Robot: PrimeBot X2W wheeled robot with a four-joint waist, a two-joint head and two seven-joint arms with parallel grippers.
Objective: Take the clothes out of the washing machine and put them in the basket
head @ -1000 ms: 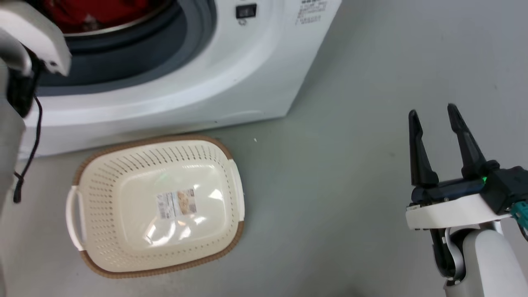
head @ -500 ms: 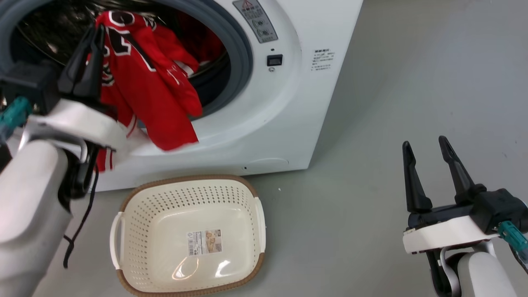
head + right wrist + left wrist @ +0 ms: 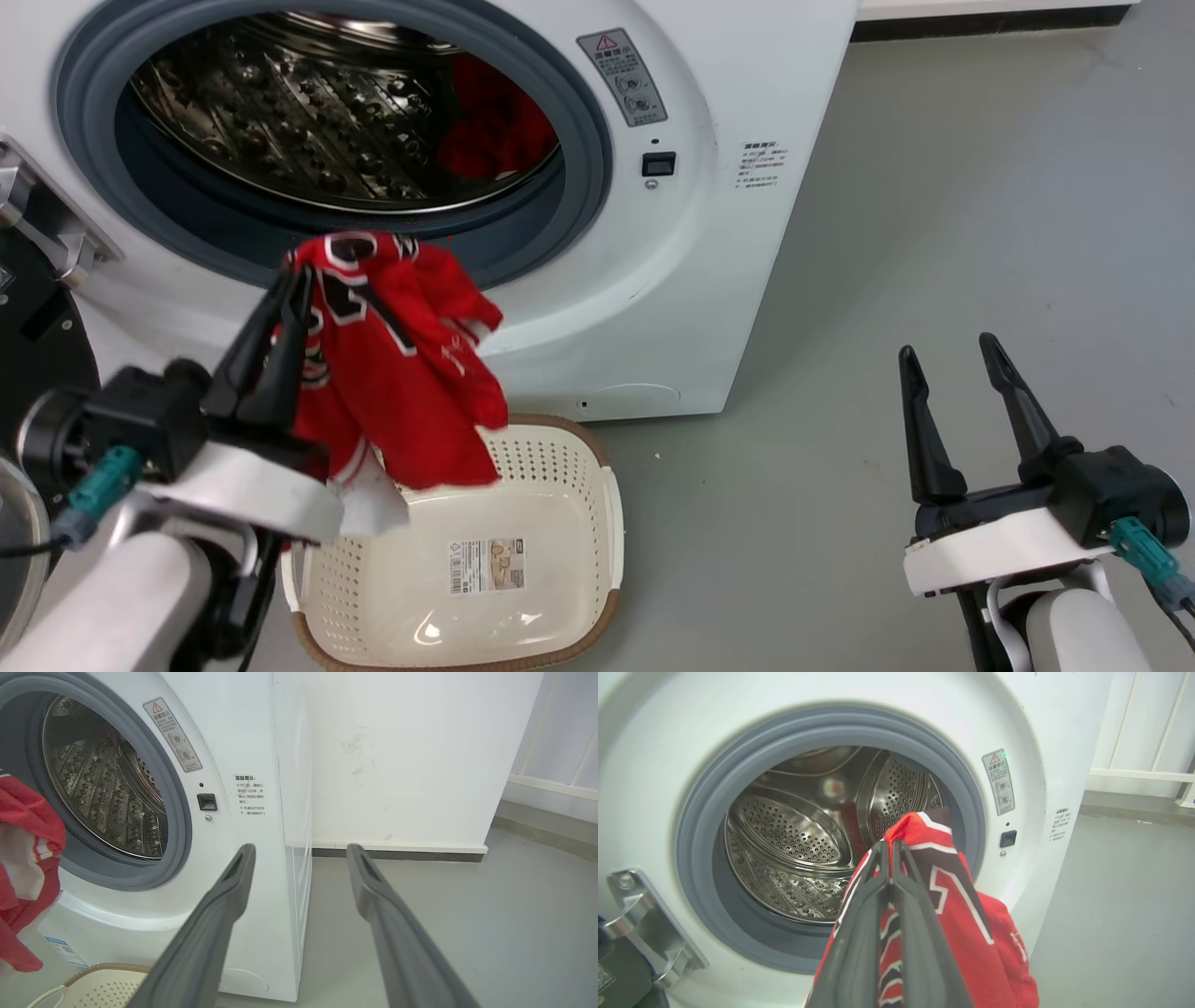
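Basket [image 3: 597, 523], lower centre, is partly hidden by the jersey [image 3: 392, 373] and cut off at the bottom edge. Jersey is clamped in the closed left gripper [image 3: 295, 276], hung before the washing machine [image 3: 709, 233]. More red cloth [image 3: 495, 131] is seen inside, upper centre. Right gripper [image 3: 945, 345], lower right, is spread wide with nothing held.

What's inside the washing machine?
A shiny drum full of holes, with red cloth bunched at its right side. The grey rim covers the drum's lower right part, so more cloth may hide there. The red jersey in the left pincer is already outside.
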